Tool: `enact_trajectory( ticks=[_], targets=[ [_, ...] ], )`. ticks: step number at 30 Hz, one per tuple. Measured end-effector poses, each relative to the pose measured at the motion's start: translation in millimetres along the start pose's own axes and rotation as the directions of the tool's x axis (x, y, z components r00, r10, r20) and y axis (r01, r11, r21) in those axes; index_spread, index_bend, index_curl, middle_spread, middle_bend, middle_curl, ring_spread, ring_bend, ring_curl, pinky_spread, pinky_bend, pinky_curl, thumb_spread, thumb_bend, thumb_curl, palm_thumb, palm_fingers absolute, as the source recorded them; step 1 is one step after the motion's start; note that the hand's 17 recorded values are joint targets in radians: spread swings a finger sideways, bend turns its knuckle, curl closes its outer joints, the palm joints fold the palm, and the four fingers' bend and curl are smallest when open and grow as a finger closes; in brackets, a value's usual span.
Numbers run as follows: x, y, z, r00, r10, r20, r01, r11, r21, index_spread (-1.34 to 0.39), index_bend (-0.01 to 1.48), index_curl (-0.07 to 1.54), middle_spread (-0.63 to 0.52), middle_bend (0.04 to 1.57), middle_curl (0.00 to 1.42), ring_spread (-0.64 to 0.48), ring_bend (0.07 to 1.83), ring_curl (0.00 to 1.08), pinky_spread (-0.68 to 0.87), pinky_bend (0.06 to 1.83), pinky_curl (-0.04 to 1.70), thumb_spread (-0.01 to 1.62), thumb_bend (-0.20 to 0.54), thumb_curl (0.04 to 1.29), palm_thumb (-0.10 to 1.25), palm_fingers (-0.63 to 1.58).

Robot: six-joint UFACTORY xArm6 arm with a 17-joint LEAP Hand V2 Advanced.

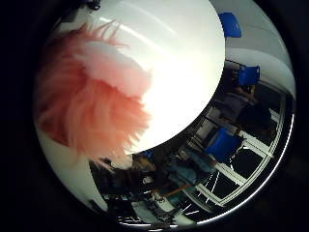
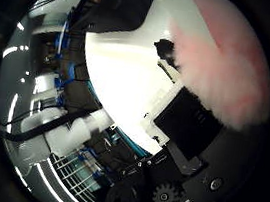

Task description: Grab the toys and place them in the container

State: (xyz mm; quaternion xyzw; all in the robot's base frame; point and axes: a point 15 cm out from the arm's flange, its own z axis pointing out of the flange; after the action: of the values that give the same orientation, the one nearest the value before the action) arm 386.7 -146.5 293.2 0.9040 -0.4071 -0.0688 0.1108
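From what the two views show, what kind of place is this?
Probably an indoor lab or classroom: blue chairs stand in the room behind a white round table, where the hand is close to a pink fluffy toy.

Furry toy point(image 1: 91, 111) close against the hand point(image 2: 182, 123), over table point(image 1: 183, 72)

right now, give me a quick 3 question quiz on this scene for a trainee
1. True or false: the pink furry toy is far from the palm.
2. What colour is the round table behind the toy? A) black B) white C) blue
3. Fill in: the blue things beyond the table's edge are ____.

Key: 1 false, the toy fills much of both palm views, so it is close. 2 B. 3 chairs.

The views do not show clearly whether the hand has closed on the toy.
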Motion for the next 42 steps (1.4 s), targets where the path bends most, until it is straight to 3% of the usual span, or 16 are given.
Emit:
enact_trajectory(
  ticks=[7,12,28,42],
  targets=[
    [-15,25,-65,0.999,0.020,0.025,-0.020,1.000,-0.009,-0.26,1.05,0.98,-0.18,1.32,0.89,-0.24,1.36,0.82,-0.18,1.27,1.04,1.01,-0.013,0.65,1.05,1.04],
    [-27,24,-112,1.000,0.012,-0.022,-0.011,1.000,0.029,-0.25,1.05,0.98,-0.18,1.32,0.88,-0.24,1.35,0.84,-0.18,1.23,1.11,1.01,-0.012,0.68,1.05,1.05],
    [-136,-86,-213,0.996,-0.044,-0.080,0.065,0.959,0.275,-0.25,1.03,0.99,-0.18,1.31,0.88,-0.24,1.33,0.85,-0.19,1.14,1.24,1.01,-0.012,0.73,1.04,1.07],
    [-221,-193,-207,0.994,-0.103,-0.030,0.107,0.937,0.333,-0.26,1.02,1.00,-0.17,1.31,0.88,-0.25,1.32,0.87,-0.21,1.12,1.27,0.98,-0.014,0.75,1.03,1.07]
  ],
)
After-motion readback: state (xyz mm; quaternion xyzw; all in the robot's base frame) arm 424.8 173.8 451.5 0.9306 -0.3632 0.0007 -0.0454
